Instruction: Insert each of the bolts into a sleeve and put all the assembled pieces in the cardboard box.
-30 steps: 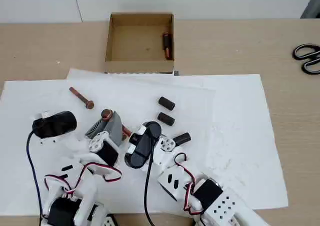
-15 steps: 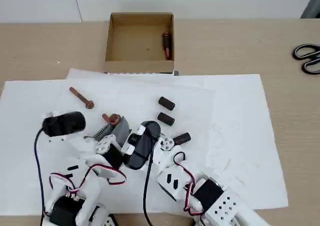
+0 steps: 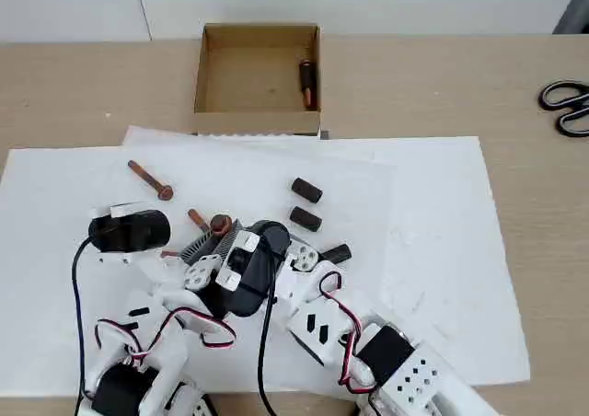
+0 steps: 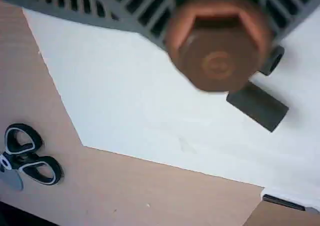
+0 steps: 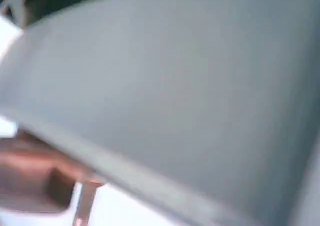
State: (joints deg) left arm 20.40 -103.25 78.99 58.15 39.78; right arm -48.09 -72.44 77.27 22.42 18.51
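The left gripper is closed on a bolt, near and left of centre on the white paper, with the bolt's head sitting between the grey ribbed jaws. Three sleeves lie just to its right: two close and one farther off. A loose bolt lies apart to the far left. The cardboard box stands beyond the paper, with an assembled piece by its right wall. The right arm crowds in from the right. The right gripper is hidden under a black camera, so whether it grips anything cannot be told. A copper stub beside the held head may or may not belong to it. The paper spreads wide to the right, and scissors are cut off at the table's right edge.
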